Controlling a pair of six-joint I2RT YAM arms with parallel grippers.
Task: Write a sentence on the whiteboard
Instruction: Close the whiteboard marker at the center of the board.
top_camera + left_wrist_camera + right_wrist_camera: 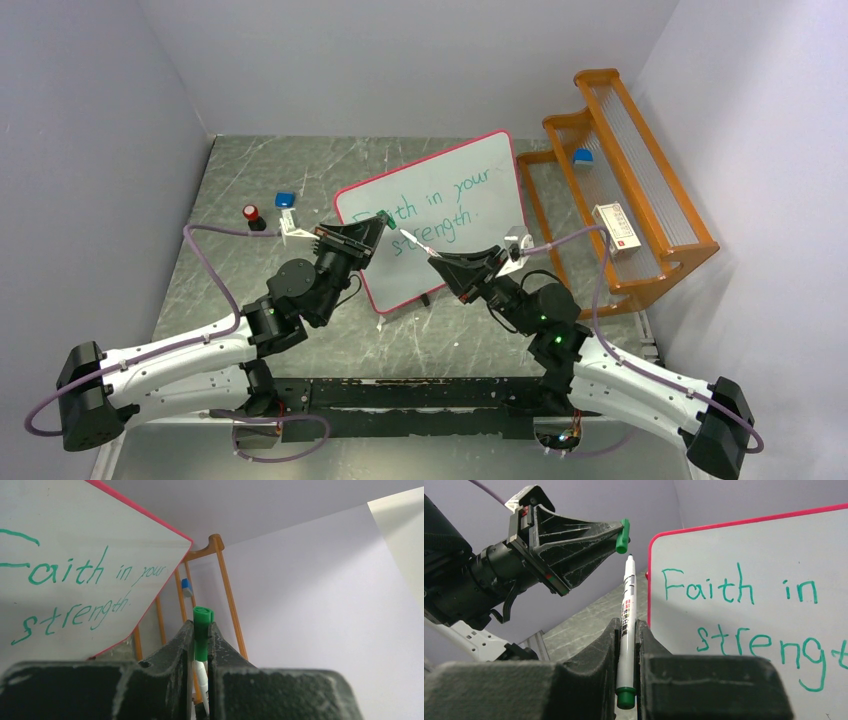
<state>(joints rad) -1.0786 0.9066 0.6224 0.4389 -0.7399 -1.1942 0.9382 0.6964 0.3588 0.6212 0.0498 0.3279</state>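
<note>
1. Standing tilted on the table [250,170], the whiteboard [410,272] sits beyond both arms, just left of the orange rack [640,200].
2. On it the sentence [440,205] reads "Faith in your strength." in green, in two lines with the full stop in place. The writing part looks complete to me.
3. Right pincer [435,258] is pinching the marker [626,630] by its barrel. The tip is bare, off the board and aimed at the left arm.
4. Left pincer [383,222] is clamped on the green cap [623,536], just above the marker tip. Right wrist view shows a small gap, no contact.
5. Judgement: only capping is left. Line the cap up with the tip and push them together, then probably park the marker.
6. Risk: if the cap is misaligned, the tip inks the cap rim or slips past it.
</note>
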